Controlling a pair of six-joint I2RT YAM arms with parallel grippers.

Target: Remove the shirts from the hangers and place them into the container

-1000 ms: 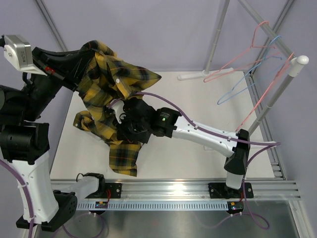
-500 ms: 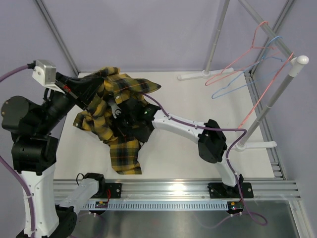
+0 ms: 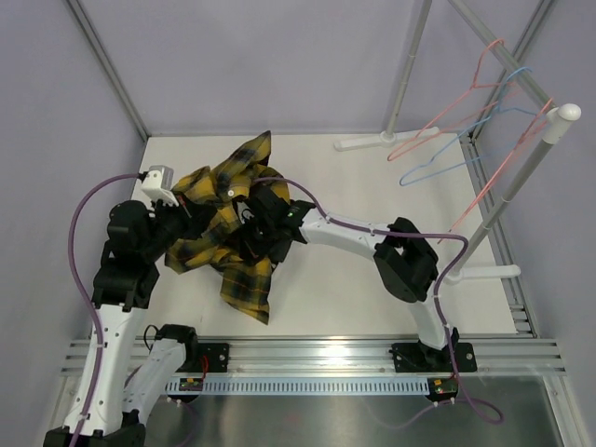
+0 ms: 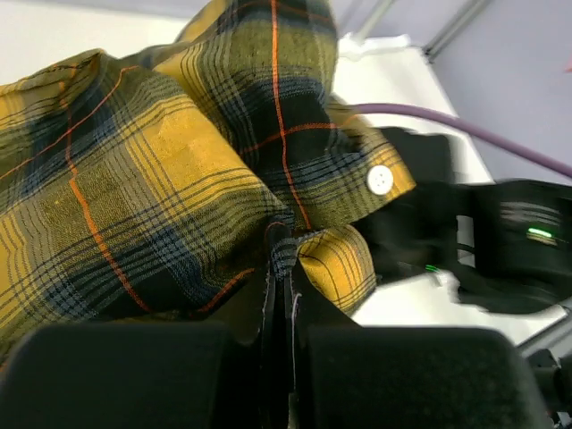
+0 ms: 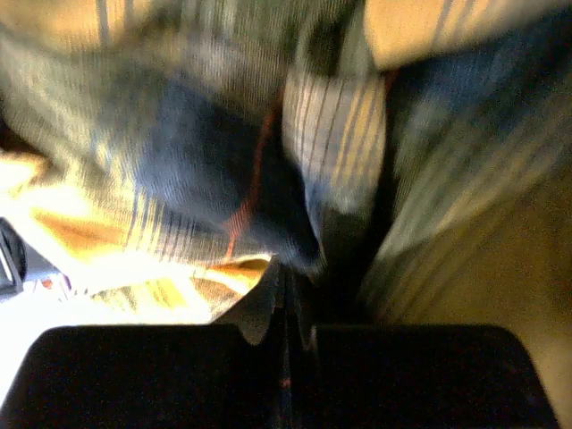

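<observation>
The yellow-and-black plaid shirt (image 3: pixel 244 277) is bunched in a heap over the left half of the white table (image 3: pixel 372 298), partly held up by the left gripper, one corner of cloth pointing toward the far edge and a longer flap trailing toward the near edge. The left gripper (image 3: pixel 182 222) meets the heap from its left side. In the left wrist view its jaws are pressed together on a thin fold of the plaid, just below a cuff with a white button (image 4: pixel 381 179). The right gripper (image 3: pixel 253 233) reaches in from the right and is sunk into the middle of the heap. Its wrist view is blurred, but the jaws are closed with plaid cloth caught between them. Well apart, at the far right, several pink hangers (image 3: pixel 435 131) and one blue hanger (image 3: pixel 447 164) hang bare from a rail beside the white pole (image 3: pixel 521 177) with a round knob.
</observation>
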